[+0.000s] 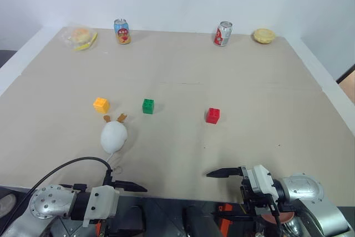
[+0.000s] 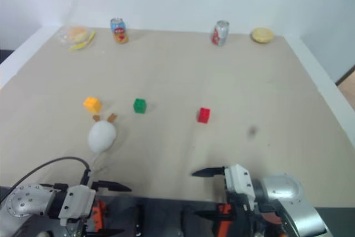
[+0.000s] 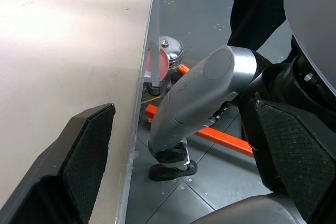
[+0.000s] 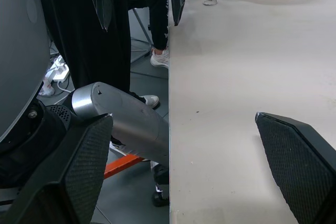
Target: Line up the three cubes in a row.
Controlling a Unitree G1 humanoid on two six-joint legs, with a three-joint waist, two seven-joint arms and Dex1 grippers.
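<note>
On the beige worktop (image 1: 233,81) the three small studded plastic cubes sit mid-surface and apart from one another: the yellow-orange cube (image 1: 101,104) to the left, the green cube (image 1: 148,106) near it, and the red cube (image 1: 213,115) further right and slightly nearer the robot, so they do not yet form a straight, even row. Both pincers hover at the near edge, well short of the cubes; the left pincer (image 1: 126,190) and the right pincer (image 1: 222,191) each stand spread wide with nothing between the fingers. The main risk is likely the white egg-shaped plush toy (image 1: 114,136) with brown ears, lying just in front of the yellow-orange cube: a left-arm reach could push it into that cube. Its thin cord (image 1: 117,166) might also snag a finger.
</note>
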